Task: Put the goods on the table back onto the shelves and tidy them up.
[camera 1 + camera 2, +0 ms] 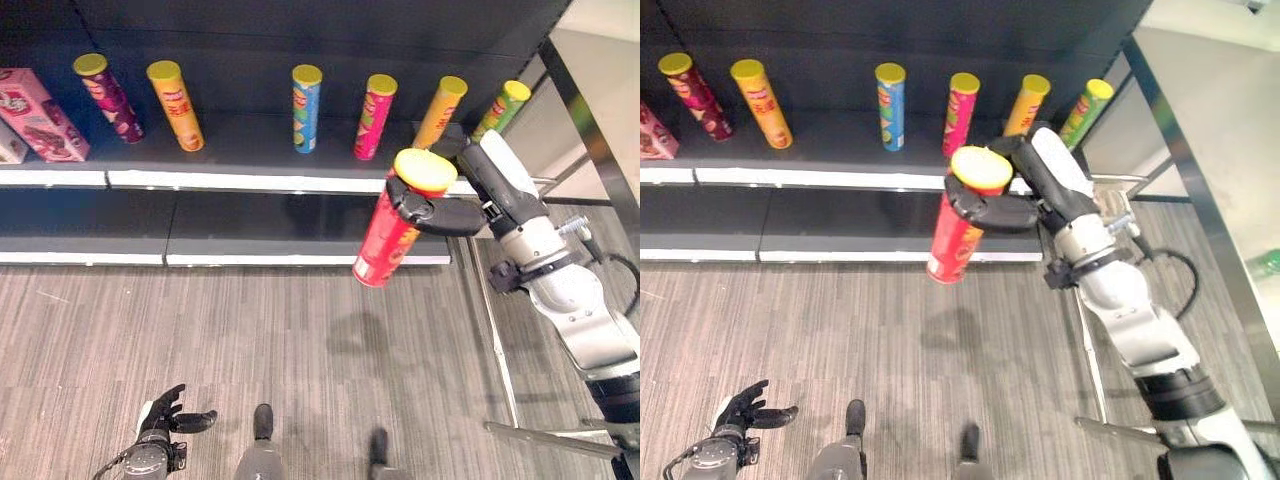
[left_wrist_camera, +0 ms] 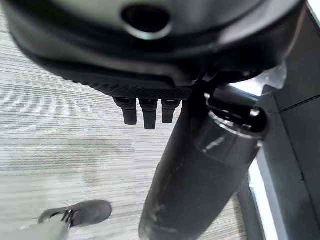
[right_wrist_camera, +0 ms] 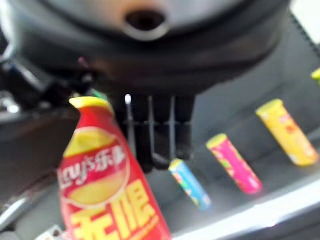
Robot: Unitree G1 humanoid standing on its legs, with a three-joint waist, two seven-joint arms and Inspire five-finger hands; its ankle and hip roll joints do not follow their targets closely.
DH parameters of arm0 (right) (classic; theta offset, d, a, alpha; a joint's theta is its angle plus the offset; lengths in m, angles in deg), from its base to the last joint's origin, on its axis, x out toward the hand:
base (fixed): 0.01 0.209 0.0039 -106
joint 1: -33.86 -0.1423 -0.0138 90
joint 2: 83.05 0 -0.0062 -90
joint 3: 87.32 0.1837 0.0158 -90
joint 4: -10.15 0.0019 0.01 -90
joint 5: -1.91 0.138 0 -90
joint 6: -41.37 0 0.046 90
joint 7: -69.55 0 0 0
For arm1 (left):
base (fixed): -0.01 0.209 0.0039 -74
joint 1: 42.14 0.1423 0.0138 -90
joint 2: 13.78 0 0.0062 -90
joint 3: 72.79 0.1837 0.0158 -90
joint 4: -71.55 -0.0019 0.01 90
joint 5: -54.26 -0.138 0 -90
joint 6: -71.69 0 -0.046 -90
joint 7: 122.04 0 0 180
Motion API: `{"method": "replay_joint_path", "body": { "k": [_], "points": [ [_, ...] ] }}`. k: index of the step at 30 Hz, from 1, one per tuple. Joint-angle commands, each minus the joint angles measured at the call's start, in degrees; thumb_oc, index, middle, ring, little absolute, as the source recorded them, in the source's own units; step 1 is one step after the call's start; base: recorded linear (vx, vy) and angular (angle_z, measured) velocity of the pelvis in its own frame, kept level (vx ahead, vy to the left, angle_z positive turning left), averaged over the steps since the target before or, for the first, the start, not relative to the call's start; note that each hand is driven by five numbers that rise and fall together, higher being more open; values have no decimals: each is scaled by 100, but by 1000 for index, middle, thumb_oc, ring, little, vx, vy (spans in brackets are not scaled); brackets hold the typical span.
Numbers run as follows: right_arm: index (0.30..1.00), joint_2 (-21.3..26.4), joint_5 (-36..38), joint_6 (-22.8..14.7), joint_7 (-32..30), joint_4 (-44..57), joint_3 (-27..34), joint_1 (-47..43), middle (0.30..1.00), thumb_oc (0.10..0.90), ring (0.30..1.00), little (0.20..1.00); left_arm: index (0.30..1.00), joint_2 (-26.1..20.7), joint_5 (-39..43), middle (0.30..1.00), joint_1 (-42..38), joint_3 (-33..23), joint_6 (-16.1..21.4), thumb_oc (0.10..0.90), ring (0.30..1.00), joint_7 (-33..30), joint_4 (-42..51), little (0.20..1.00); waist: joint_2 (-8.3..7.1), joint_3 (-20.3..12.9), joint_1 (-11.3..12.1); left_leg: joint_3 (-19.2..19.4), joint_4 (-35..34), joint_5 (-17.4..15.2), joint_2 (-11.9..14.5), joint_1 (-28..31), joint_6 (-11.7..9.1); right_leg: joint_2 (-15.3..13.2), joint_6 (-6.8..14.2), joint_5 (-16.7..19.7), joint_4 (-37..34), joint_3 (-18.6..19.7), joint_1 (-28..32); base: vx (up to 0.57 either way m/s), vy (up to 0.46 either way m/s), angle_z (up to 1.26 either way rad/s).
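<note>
— Six cans are standing along the shelf (image 1: 250,150), right?

— Yes, all upright and apart from each other: a purple can (image 1: 108,98), an orange can (image 1: 176,105), a blue can (image 1: 305,108), a pink can (image 1: 374,117), a yellow can (image 1: 438,110) and a green can (image 1: 498,110). A pink box (image 1: 38,113) is sitting at the shelf's left end, beside the purple can.

— And the red can (image 1: 392,218)?

— It is hanging in the air in front of the shelf edge, tilting, with its yellow lid uppermost and leaning toward the shelf. It is below and in front of the gap between the pink can and the yellow can.

— What is holding it?

— The right robot hand (image 1: 470,200) is gripping it near the top, with the thumb wrapping across the front just under the lid and the fingers (image 3: 155,130) curling round the far side.

— Is the can touching the shelf?

— No, it is hanging clear of the shelf and well above the floor (image 1: 250,340).

— And the left robot hand (image 1: 165,415)?

— It is hanging low at the robot's side, holding nothing, with the fingers spreading loosely and the thumb sticking out to the side.
</note>
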Motion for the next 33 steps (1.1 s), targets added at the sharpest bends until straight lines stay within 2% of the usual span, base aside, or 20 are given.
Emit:
{"method": "replay_joint_path", "body": {
  "k": [1,2,4,5,7,9,12,13,14,16,21,23,24,26,27,28,29,31,32,33],
  "points": [
    [300,452,255,-424,-290,112,280,-578,300,400,300,300,900,-161,-9,900,234,373,42,800,900,-18,83,900,-80,-458,-33,-429,109,-647,-774,162,63,246,464,-584,298,-353,-368,378,160,51],
    [300,625,266,-442,-291,153,305,-610,300,400,300,300,900,-61,-47,900,177,510,86,800,900,-4,161,900,-130,-409,-71,-600,238,-791,-959,244,105,217,403,-624,213,-518,-230,258,46,53],
    [300,763,252,-407,-302,109,177,-725,300,400,300,300,900,87,-15,900,192,606,104,800,900,-5,314,900,-195,-391,-23,-628,686,-1162,-933,332,17,60,240,-672,453,-650,-44,424,-58,91],
    [300,816,356,-399,-233,144,104,-769,300,400,300,300,900,223,154,900,353,643,133,800,900,49,500,900,-182,-376,52,-595,2123,-1137,-911,2,-192,-8,108,-844,498,-789,319,383,-96,96],
    [300,817,357,-398,-232,142,100,-774,300,400,300,300,900,225,154,900,356,642,130,800,900,48,505,900,-164,-377,44,-604,2214,-1183,-896,-47,-195,7,105,-843,499,-799,315,145,-15,49],
    [300,788,411,-336,-176,26,-53,-822,300,400,300,300,900,323,345,900,418,614,73,800,900,37,532,900,-172,-301,219,-632,3130,-852,-805,-612,-283,-9,-2,-1050,470,-778,637,297,66,24],
    [300,792,481,-305,-112,24,-90,-801,300,400,300,300,900,351,410,900,529,657,77,800,900,66,595,900,-219,-370,312,-575,2339,-1022,-386,-692,-235,-165,138,-1226,376,-698,880,308,113,8],
    [300,803,492,-326,-131,13,-64,-788,300,400,300,300,900,346,417,900,531,667,92,800,900,40,603,900,-205,-403,318,-602,1890,-894,-167,-685,-293,-227,183,-1277,351,-685,920,421,302,-26],
    [300,781,519,-351,-210,-73,-19,-777,300,400,300,300,900,320,435,900,504,708,88,800,900,8,569,900,-118,-470,328,-723,1074,-288,342,-938,-490,-314,268,-1402,264,-613,1048,435,350,-25],
    [300,688,473,-366,-329,-196,56,-699,300,400,300,300,900,280,389,900,513,747,133,800,900,-41,545,900,-50,-555,397,-1013,193,126,692,-1332,-806,-533,417,-1575,102,-431,1403,581,493,-16],
    [300,513,265,-289,-327,-71,244,-446,300,400,300,300,900,201,223,900,521,779,123,800,900,-13,510,900,209,-699,411,-917,109,312,713,-1273,-916,-1068,693,-1560,94,-328,1783,384,501,-33],
    [300,39,-46,-200,-319,-24,218,-402,300,400,300,300,900,-73,-19,900,414,679,86,800,900,-20,461,900,197,-740,301,-496,726,-101,240,-1163,-642,-1866,757,-777,533,-229,1425,365,722,-77],
    [300,-65,-102,-219,-361,-11,135,-473,300,400,300,300,900,-165,25,900,354,591,107,800,900,-63,485,900,166,-707,280,-328,753,-165,188,-1086,-590,-1959,698,-443,725,-196,1180,168,483,-19],
    [300,-100,-121,-191,-394,28,136,-470,300,400,300,300,900,-218,36,900,341,530,83,800,900,-88,497,900,156,-706,286,-245,749,-193,135,-1060,-522,-1976,670,-325,751,-175,1096,70,220,-68],
    [300,-150,-124,-199,-346,68,186,-404,300,400,300,300,900,-274,8,900,330,455,58,800,900,-71,443,900,139,-726,221,-165,578,-200,20,-952,-434,-1705,597,-286,844,25,938,71,169,-51],
    [300,-151,-125,-197,-345,72,190,-397,300,400,300,300,900,-276,8,900,331,456,58,800,900,-71,444,900,135,-723,235,-151,563,-198,22,-935,-435,-1706,597,-294,855,40,933,139,288,-13],
    [300,-189,-76,-209,-343,62,188,-448,300,400,300,300,900,-356,11,900,292,412,61,800,900,-95,348,900,114,-743,231,-47,375,-189,-76,-818,-372,-1410,595,-417,721,-69,835,70,119,11],
    [300,-200,-25,-241,-346,77,136,-511,300,400,300,300,900,-381,26,900,264,411,68,800,900,-116,296,900,110,-737,211,-7,253,-170,-111,-762,-343,-1239,572,-512,674,-180,706,90,162,8],
    [300,-180,23,-265,-352,82,136,-498,300,400,300,300,900,-327,50,900,215,405,46,800,900,-137,253,900,135,-681,140,3,95,-153,-224,-655,-277,-857,532,-729,610,-214,453,76,143,3],
    [300,-180,24,-265,-352,82,136,-499,300,400,300,300,900,-327,50,900,215,405,46,800,900,-137,253,900,135,-679,140,3,95,-153,-223,-654,-277,-857,532,-730,611,-215,455,77,164,21]
  ]
}}
